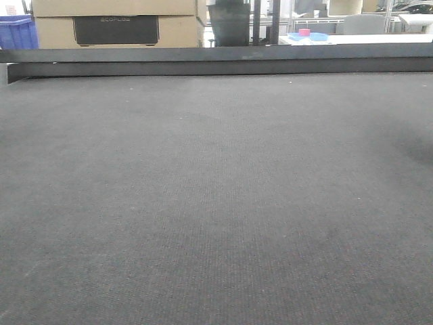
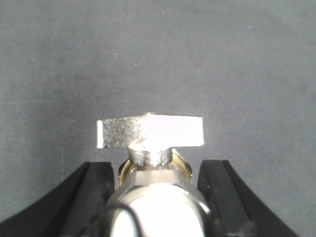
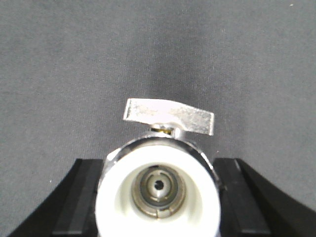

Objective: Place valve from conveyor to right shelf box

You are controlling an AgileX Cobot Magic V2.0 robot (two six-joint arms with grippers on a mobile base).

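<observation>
Curiously, each arm has one: the left end effector has its black fingers closed against the sides of a small silvery metal valve with a flat wing handle, with the wide dark grey felt-like conveyor belt behind it. The right end effector likewise clamps a second silvery valve, white plastic cap towards the camera, though I cannot tell whether either valve touches the belt. From the front, the belt runs back to a dark metal rail with tan cardboard boxes beyond.
</observation>
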